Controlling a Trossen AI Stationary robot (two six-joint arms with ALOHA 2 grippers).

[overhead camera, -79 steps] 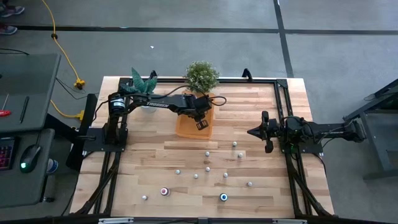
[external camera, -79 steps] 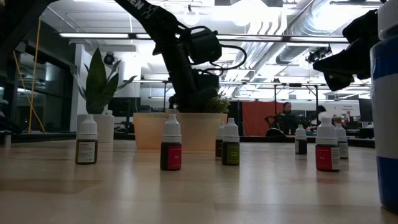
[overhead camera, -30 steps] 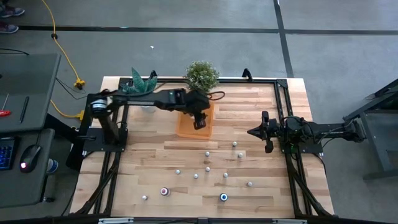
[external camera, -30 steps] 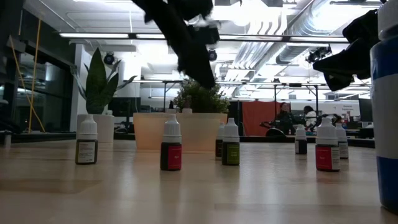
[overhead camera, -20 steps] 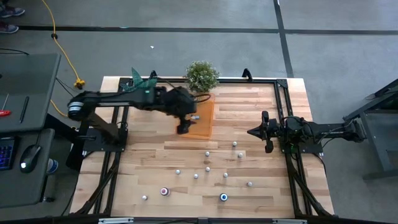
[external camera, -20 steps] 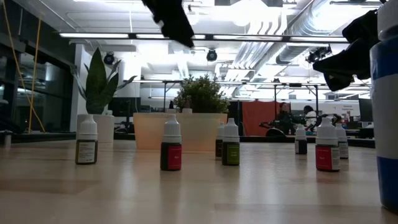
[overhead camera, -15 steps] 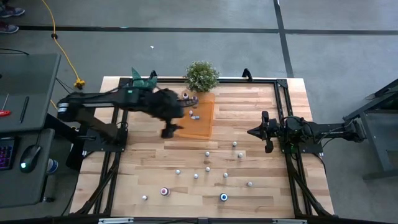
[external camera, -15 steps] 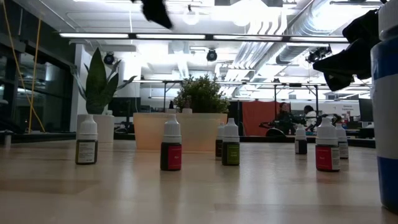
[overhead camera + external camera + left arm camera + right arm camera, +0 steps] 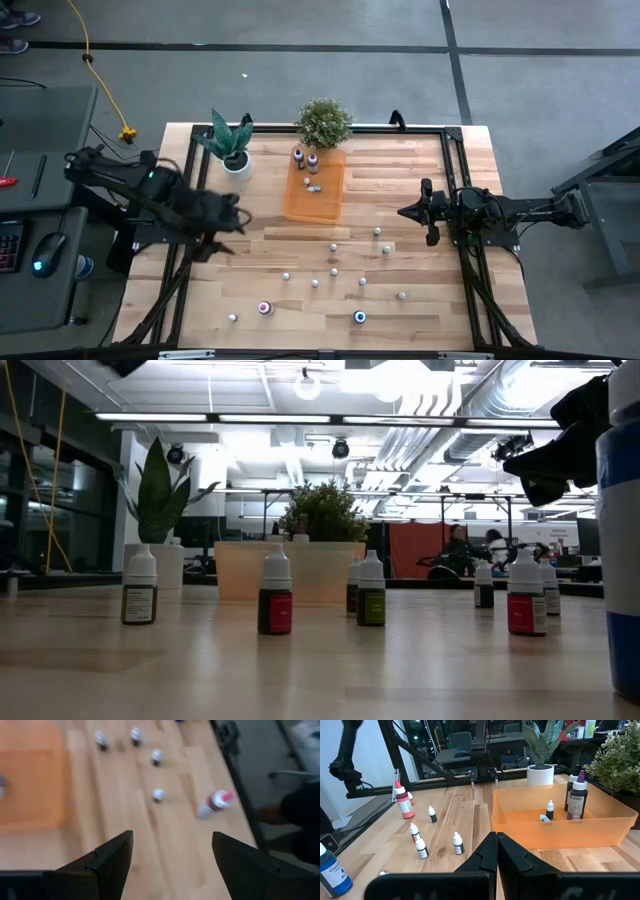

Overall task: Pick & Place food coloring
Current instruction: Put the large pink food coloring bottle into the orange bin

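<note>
Change: the left tool (image 9: pixel 222 232) has swung away from the orange tray (image 9: pixel 325 203) to the tabletop's (image 9: pixel 420 170) left edge; a small bottle (image 9: pixel 314 187) now lies in the tray where the tool hung before.
High view, tray: two taller dark bottles (image 9: pixel 305 157) stand at its far end near the bushy plant (image 9: pixel 324 121); the small bottle is just in front of them; a tiny item lies on the tray floor just in front of it.
High view, food coloring: white-capped bottles (image 9: pixel 334 270) stand scattered on the tabletop in front of the tray, with a red-ringed one (image 9: pixel 265 308) and a blue-ringed one (image 9: pixel 360 317) nearest the front edge.
High view, right tool (image 9: pixel 404 212): hangs at the right side, pointing toward the middle.
Low view: bottles (image 9: pixel 275 596) stand upright in a loose row before the tray (image 9: pixel 245 568); a spiky plant in a white pot (image 9: pixel 158 560) is at the left.
Left wrist view: left tool (image 9: pixel 172 852) fingers spread wide with nothing between them, above tabletop with bottles (image 9: pixel 158 795).
Right wrist view: right tool (image 9: pixel 497 838) fingers pressed together, empty; the tray (image 9: pixel 520 825) holds the small bottle (image 9: pixel 549 810), two taller ones (image 9: pixel 577 799) and a tiny item (image 9: pixel 544 819) lying on its floor.
</note>
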